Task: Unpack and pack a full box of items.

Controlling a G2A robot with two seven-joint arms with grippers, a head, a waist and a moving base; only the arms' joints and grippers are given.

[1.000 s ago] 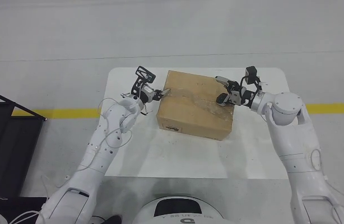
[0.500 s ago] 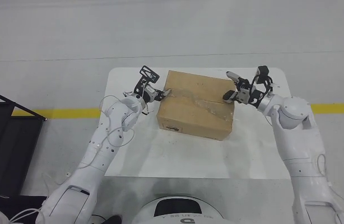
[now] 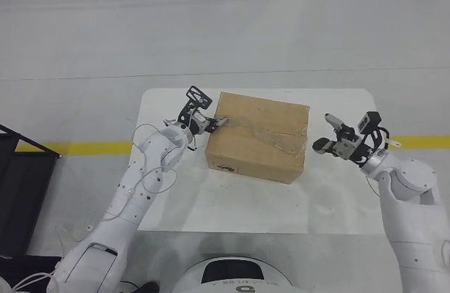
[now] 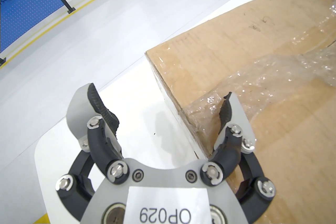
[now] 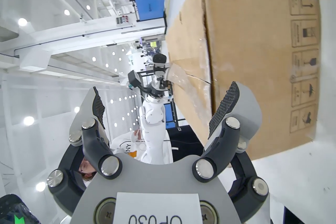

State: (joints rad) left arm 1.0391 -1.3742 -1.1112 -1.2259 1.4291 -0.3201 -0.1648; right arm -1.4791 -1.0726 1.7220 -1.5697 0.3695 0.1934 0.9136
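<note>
Your left gripper [image 4: 160, 93] is spread wide, with one finger against the loose clear tape [image 4: 262, 72] at the left end of the closed box [image 3: 258, 139]. Your right gripper [image 5: 165, 89], also spread, hangs just off the box's right end. The box sits on the white table [image 3: 232, 205].

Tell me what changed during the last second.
The right gripper drew back off the end of the box toward the right side of the table; it is open and apart from the box. The left gripper stayed open at the other end; the closed box did not move.
</note>
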